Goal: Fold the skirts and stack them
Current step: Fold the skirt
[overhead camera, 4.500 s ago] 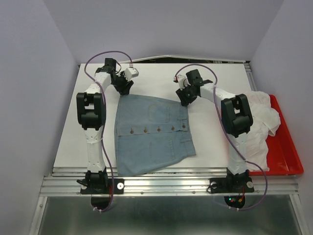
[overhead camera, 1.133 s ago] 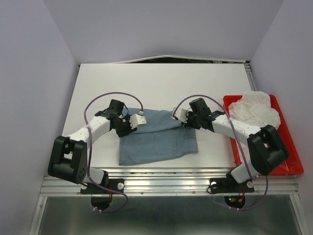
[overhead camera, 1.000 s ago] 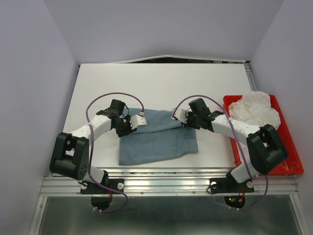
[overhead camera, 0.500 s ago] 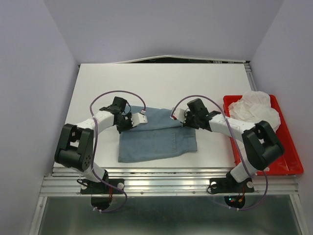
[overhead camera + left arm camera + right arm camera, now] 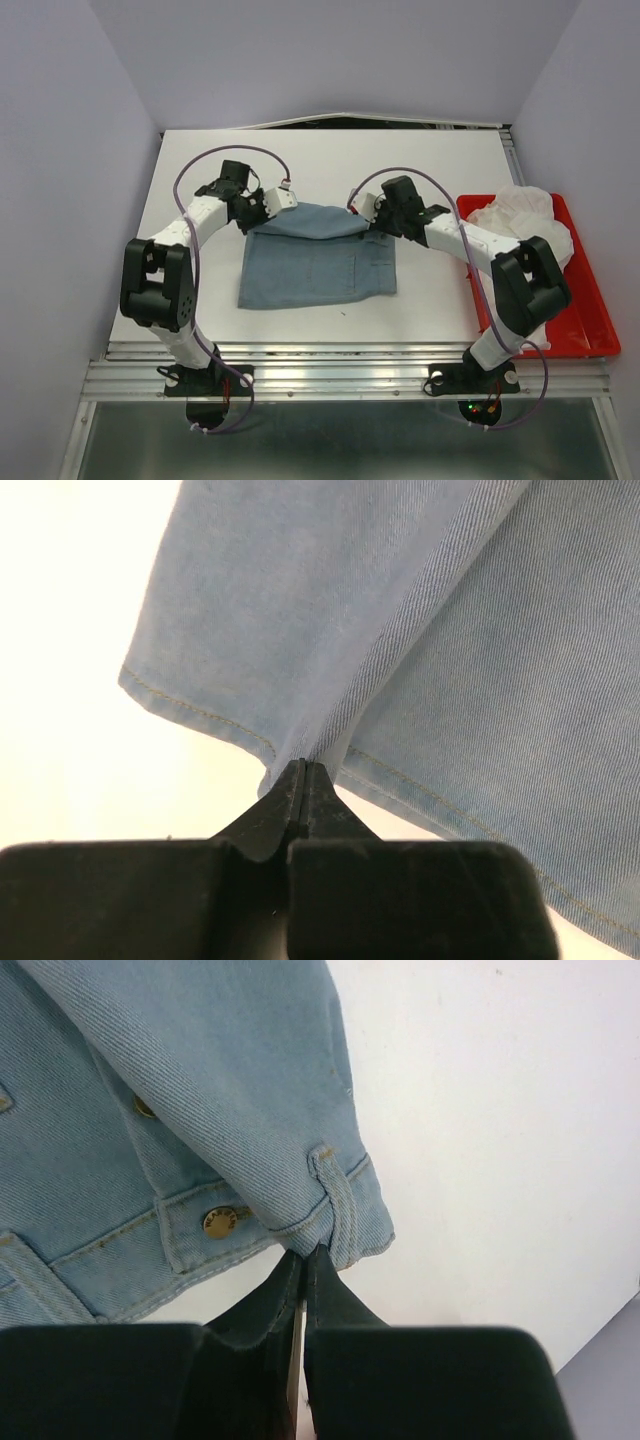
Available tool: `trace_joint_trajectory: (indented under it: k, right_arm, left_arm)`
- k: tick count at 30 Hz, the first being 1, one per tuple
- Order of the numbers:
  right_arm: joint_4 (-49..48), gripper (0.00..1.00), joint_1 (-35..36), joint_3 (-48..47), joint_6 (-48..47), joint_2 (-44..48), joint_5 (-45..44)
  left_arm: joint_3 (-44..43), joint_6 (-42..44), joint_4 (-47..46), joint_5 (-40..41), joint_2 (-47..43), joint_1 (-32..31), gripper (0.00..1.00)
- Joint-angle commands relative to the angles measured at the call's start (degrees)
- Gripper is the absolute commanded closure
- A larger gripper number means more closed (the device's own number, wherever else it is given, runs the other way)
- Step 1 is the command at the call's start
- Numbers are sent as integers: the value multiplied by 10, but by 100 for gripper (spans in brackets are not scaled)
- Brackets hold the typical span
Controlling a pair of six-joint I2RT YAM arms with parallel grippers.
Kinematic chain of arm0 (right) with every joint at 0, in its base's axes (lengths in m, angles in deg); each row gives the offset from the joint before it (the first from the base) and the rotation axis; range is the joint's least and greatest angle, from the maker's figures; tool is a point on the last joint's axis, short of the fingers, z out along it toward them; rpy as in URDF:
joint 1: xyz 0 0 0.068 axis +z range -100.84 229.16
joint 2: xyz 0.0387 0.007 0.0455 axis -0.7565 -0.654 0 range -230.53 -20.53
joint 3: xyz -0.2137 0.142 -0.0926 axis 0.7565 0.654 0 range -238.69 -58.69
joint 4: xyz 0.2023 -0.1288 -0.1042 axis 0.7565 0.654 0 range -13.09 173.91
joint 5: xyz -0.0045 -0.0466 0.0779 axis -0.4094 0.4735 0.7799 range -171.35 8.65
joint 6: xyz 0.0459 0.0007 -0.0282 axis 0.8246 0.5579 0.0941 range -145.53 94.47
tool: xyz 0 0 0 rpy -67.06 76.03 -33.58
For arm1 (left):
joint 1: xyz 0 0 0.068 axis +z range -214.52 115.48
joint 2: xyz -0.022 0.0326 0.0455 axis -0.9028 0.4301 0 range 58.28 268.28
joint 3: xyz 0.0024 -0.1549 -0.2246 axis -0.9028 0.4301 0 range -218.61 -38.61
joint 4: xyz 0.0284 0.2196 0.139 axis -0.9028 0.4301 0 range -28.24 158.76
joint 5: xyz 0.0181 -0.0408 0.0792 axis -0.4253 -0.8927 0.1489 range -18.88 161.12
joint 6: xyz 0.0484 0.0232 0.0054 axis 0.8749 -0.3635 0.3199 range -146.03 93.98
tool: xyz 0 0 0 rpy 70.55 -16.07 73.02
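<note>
Clearly the folding is under way but not finished. At left, the left gripper is clamped tight on a gathered fold partway along the hem of the denim skirt. The skirt lies doubled over in the middle of the table, its far edge raised between the two claws. The right gripper is pinched shut on the waistband corner, beside a belt loop. I judge one fold roughly made, with another fold and smoothing left. No stack shows yet. At far right a white cloth sits heaped in the red tray; whether it is a skirt I cannot tell.
</note>
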Motion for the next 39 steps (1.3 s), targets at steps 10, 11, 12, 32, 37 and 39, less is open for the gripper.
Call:
trace_joint_trajectory:
  k: [10,11,12,32,37,39]
  right_arm:
    - [124,99,-1,-96,40,73,81]
    - [130,99,-1,-96,41,78,83]
    - [135,99,-1,-96,42,85,85]
    - [211,99,36,104,99,189,200]
    - [168,99,41,154,115,172,210]
    - [146,99,41,167,121,156,204]
  left_arm:
    - [-26,22,114,-10,-126,1,100]
    - [-21,25,123,-9,-147,2,100]
    - [-18,26,128,-8,-158,2,100]
    - [231,54,226,-39,-310,-3,100]
    - [268,41,191,-38,-268,-7,100]
    - [269,27,175,-39,-252,-10,100]
